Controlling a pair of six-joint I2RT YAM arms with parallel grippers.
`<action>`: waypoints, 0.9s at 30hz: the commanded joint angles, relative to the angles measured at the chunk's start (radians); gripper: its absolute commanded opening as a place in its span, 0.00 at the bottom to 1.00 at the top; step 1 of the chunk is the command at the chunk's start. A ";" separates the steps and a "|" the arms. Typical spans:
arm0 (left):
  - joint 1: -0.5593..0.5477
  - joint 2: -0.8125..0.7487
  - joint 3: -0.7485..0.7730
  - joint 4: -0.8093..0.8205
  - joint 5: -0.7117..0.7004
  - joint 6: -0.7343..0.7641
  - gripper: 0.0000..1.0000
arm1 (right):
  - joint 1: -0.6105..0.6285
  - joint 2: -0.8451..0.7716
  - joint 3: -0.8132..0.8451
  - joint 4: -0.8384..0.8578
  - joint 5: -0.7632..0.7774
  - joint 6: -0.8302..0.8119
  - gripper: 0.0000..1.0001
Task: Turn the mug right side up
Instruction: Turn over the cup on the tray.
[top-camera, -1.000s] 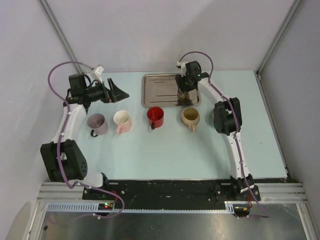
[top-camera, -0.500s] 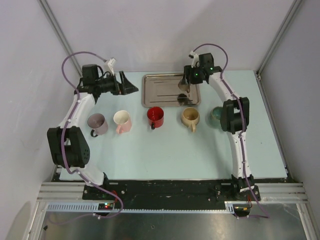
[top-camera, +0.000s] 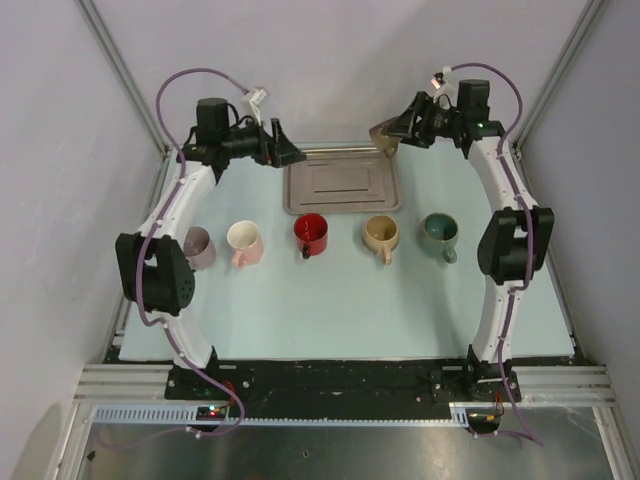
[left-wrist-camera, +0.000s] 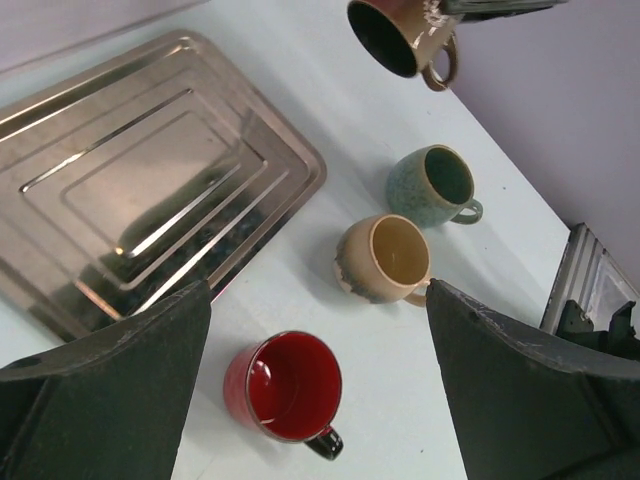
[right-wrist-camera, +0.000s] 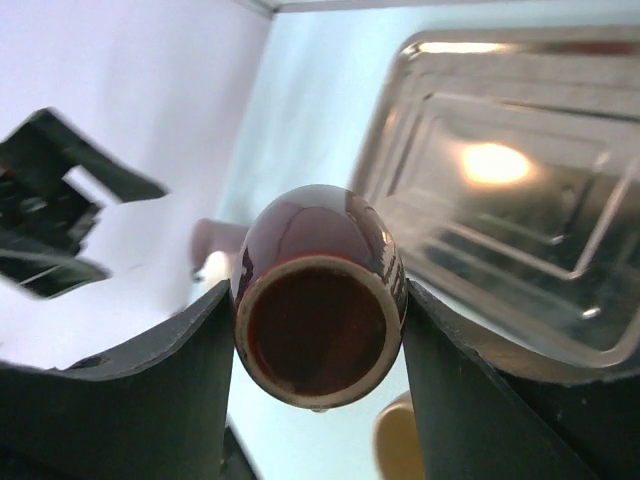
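My right gripper (top-camera: 393, 134) is shut on a glossy brown mug (top-camera: 384, 138) and holds it in the air above the tray's far right corner. The mug (right-wrist-camera: 318, 290) lies tilted on its side between my fingers (right-wrist-camera: 150, 390), a cream-ringed round end facing the wrist camera. In the left wrist view the mug (left-wrist-camera: 398, 35) shows its dark mouth pointing toward the left arm, handle to the right. My left gripper (top-camera: 290, 155) is open and empty, raised over the tray's far left corner; its jaws (left-wrist-camera: 318, 300) stand wide apart.
A steel tray (top-camera: 343, 182) lies at the back centre. Upright mugs stand in a row in front of it: purple (top-camera: 197, 247), white-pink (top-camera: 245, 242), red (top-camera: 311, 234), tan (top-camera: 381, 235), teal (top-camera: 439, 231).
My right gripper has lifted the brown mug off the tray and swung it up and back to the right, uncovering the teal mug. My left arm has risen and moved right toward the tray.
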 joint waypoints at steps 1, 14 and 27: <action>-0.045 0.008 0.072 0.017 -0.047 0.057 0.92 | -0.009 -0.155 -0.147 0.230 -0.250 0.260 0.29; -0.170 0.032 0.164 0.017 -0.033 0.084 0.83 | 0.023 -0.340 -0.563 0.948 -0.460 0.867 0.28; -0.230 -0.006 0.127 0.017 0.023 0.111 0.75 | 0.072 -0.344 -0.716 1.386 -0.453 1.231 0.28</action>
